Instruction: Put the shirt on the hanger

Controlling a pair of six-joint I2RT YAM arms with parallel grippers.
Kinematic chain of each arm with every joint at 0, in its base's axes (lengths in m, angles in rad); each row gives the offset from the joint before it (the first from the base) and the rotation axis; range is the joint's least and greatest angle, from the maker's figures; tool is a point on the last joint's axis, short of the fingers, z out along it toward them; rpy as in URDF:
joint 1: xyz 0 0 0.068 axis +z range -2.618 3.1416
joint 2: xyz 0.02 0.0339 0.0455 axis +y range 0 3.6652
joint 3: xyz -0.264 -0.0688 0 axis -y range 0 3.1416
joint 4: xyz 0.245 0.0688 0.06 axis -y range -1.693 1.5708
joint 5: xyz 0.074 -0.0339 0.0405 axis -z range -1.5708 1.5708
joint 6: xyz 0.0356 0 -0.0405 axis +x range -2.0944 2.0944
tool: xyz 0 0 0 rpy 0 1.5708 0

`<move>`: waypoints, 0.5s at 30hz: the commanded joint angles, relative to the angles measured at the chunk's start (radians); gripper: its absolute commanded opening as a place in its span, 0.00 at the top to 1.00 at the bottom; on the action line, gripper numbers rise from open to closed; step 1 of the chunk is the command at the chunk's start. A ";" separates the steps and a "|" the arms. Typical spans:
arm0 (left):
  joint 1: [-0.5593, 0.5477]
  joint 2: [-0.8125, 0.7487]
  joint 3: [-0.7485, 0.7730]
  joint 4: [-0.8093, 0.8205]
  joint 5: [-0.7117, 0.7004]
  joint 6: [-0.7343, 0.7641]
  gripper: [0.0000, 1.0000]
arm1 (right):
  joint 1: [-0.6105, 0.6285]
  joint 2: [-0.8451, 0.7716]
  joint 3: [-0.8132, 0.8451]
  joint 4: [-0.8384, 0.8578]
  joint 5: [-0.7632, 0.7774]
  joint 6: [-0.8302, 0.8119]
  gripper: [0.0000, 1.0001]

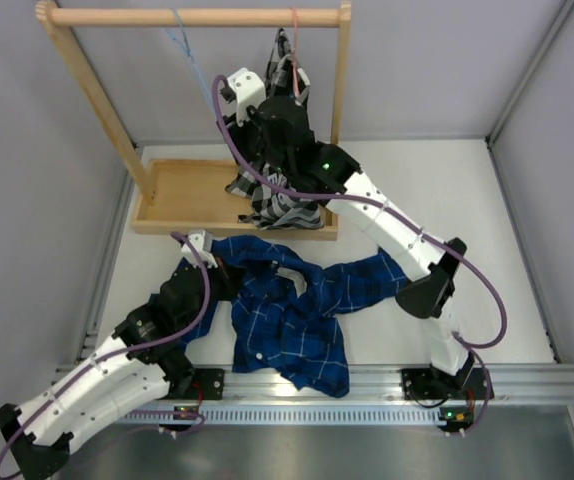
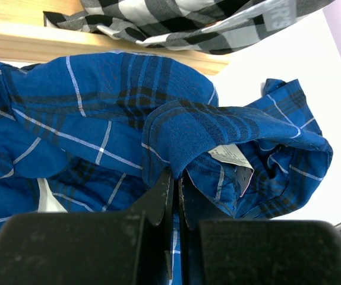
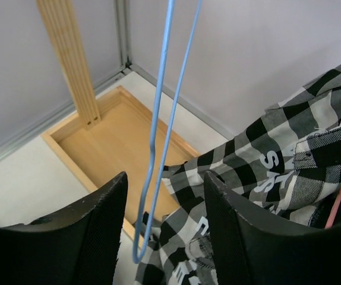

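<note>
Astride the hanger [image 3: 161, 77], right end effector [image 3: 166, 178] hovers (spread).

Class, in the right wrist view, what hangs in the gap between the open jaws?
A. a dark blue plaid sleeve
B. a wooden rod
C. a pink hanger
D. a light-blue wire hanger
D: the light-blue wire hanger runs down between the open jaws of the right gripper, beside the black-and-white checked shirt.
</note>
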 commanded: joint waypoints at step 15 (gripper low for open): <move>0.002 0.038 -0.017 0.023 -0.020 0.020 1.00 | -0.056 0.087 0.079 0.167 -0.087 -0.047 0.68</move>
